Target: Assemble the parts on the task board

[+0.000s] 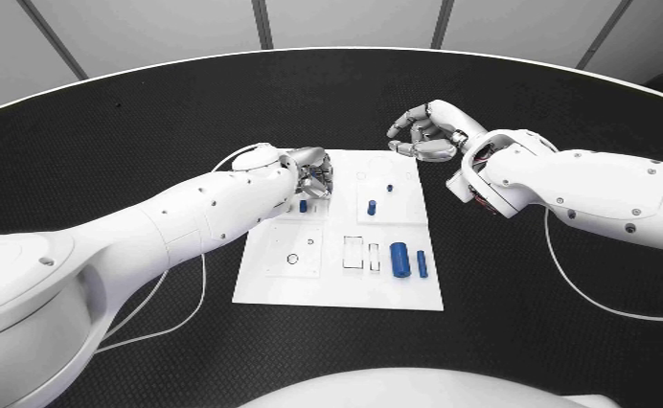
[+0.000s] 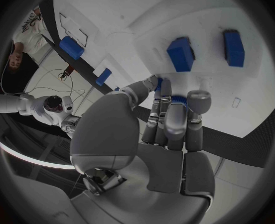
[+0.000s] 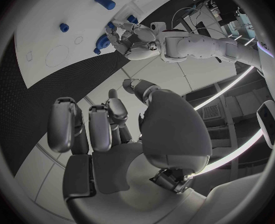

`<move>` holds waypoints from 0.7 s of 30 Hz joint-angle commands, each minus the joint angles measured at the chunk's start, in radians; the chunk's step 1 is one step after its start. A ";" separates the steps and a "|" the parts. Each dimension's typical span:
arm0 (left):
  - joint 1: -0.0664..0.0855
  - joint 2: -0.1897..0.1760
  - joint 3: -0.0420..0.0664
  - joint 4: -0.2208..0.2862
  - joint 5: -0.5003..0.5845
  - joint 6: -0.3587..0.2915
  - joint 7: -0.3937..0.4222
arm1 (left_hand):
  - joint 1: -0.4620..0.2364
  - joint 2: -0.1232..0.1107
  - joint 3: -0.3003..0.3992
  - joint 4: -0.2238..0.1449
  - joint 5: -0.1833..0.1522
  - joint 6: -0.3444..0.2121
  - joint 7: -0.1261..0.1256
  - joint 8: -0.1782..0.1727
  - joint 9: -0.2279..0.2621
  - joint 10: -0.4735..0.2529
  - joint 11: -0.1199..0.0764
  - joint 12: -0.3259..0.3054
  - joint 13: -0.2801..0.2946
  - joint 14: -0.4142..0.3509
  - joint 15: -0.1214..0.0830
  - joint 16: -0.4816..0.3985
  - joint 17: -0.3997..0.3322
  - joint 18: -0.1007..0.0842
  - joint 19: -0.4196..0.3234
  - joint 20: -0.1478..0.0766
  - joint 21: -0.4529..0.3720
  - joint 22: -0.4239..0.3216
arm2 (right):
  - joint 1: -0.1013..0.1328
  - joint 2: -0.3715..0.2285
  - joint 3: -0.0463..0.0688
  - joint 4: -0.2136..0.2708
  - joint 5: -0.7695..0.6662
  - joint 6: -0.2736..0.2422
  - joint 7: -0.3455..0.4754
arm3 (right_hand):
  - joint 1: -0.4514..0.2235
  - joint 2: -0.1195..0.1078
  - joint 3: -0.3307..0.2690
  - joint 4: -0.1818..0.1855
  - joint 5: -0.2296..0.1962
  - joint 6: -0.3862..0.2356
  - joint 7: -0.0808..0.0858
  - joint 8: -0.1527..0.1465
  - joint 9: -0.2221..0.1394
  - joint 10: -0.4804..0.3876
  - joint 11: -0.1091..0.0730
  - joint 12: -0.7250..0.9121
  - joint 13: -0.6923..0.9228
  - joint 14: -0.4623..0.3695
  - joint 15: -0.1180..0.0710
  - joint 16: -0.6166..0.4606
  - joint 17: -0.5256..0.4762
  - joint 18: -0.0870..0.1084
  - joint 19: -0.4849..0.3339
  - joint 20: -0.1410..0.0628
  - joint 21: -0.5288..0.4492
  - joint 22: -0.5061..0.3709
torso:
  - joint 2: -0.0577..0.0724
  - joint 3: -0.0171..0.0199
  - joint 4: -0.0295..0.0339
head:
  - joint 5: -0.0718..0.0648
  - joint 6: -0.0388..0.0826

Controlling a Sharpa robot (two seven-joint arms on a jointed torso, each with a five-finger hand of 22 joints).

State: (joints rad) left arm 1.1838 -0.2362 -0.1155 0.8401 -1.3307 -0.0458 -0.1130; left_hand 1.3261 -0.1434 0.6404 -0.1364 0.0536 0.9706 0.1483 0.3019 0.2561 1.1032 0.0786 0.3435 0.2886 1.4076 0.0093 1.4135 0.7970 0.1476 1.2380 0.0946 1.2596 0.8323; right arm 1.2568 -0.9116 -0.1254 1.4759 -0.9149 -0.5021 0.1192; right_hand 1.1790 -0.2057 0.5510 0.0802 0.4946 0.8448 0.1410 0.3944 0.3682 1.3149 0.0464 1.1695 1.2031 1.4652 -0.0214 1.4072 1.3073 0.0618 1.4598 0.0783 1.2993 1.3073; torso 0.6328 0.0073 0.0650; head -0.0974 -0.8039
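One white task board point(image 1: 284, 285) is seen lying flat at the middle of the black counter point(image 1: 138, 121); five blue parts are counted on it in the head view: one large cylinder point(image 1: 400, 260) and one slimmer piece point(image 1: 422, 263) lying side by side near the board's right edge, one small peg point(image 1: 372, 206) and one smaller stud point(image 1: 390, 187) further up the board, and one small piece point(image 1: 303, 205) just beside the left hand. Two hands are seen. The left hand point(image 1: 312, 175) is held over the board's upper left corner, its fingers point(image 2: 175, 115) curled downward onto the board; a blue piece is glimpsed at the fingertips in the left wrist view, but whether it is gripped cannot be told. The right hand point(image 1: 428, 133) is held above the bare counter, past the board's upper right corner and apart from it; its fingers point(image 3: 99, 127) are curled inward and nothing is held in them.
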 commanded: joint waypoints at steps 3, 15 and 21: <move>0.000 -0.003 0.000 0.004 0.000 -0.005 0.001 | 0.001 0.009 0.007 -0.002 -0.001 0.009 0.000 0.007 0.002 0.007 0.000 -0.001 -0.154 0.001 -0.008 -0.004 -0.004 -0.013 0.006 -0.002 0.004 0.001 | 0.000 0.000 0.000 -0.001 0.000 0.000 0.000 | -0.004 0.006 0.004 -0.001 0.004 0.003 -0.003 0.006 -0.001 0.006 0.002 0.006 0.001 0.050 -0.007 -0.003 0.040 0.005 -0.001 -0.004 -0.001 0.033 | 0.000 0.0001 0.0000 | 0.001 0.001; 0.002 -0.019 0.000 0.021 0.001 -0.018 -0.001 | -0.002 0.006 0.006 -0.002 -0.001 0.012 0.000 0.007 0.002 0.010 0.000 -0.001 -0.154 0.000 -0.008 -0.005 -0.010 -0.013 0.007 -0.002 0.005 0.004 | 0.000 0.003 0.000 -0.010 0.000 0.000 0.001 | -0.004 0.006 0.004 -0.001 0.004 0.003 -0.003 0.006 -0.001 0.006 0.002 0.006 0.001 0.050 -0.007 -0.003 0.040 0.005 -0.001 -0.004 -0.001 0.033 | -0.003 0.0002 0.0010 | 0.001 0.003; 0.006 -0.025 0.001 0.027 0.003 -0.024 -0.001 | -0.003 0.006 0.006 -0.002 -0.001 0.013 0.000 0.007 0.003 0.011 -0.001 -0.001 -0.154 0.000 -0.009 -0.006 -0.012 -0.014 0.008 -0.002 0.007 0.007 | 0.000 0.005 0.000 -0.014 0.000 0.001 0.002 | -0.004 0.006 0.004 -0.001 0.004 0.003 -0.003 0.006 -0.001 0.006 0.002 0.006 0.001 0.050 -0.007 -0.003 0.040 0.005 -0.001 -0.004 -0.001 0.033 | -0.002 0.0008 0.0007 | 0.003 0.007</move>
State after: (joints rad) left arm 1.1892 -0.2608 -0.1149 0.8666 -1.3282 -0.0692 -0.1136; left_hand 1.3261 -0.1434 0.6404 -0.1365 0.0536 0.9778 0.1482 0.3077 0.2583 1.1098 0.0784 0.3401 0.1341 1.4076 0.0093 1.4135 0.7864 0.1476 1.2380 0.0946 1.2596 0.8377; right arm 1.2567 -0.9066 -0.1254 1.4622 -0.9149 -0.5013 0.1212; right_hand 1.1790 -0.2057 0.5509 0.0802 0.4946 0.8448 0.1409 0.3944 0.3682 1.3149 0.0464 1.1695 1.2031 1.4651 -0.0214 1.4072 1.3081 0.0619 1.4598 0.0783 1.2993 1.3073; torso 0.6304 0.0079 0.0657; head -0.0962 -0.7982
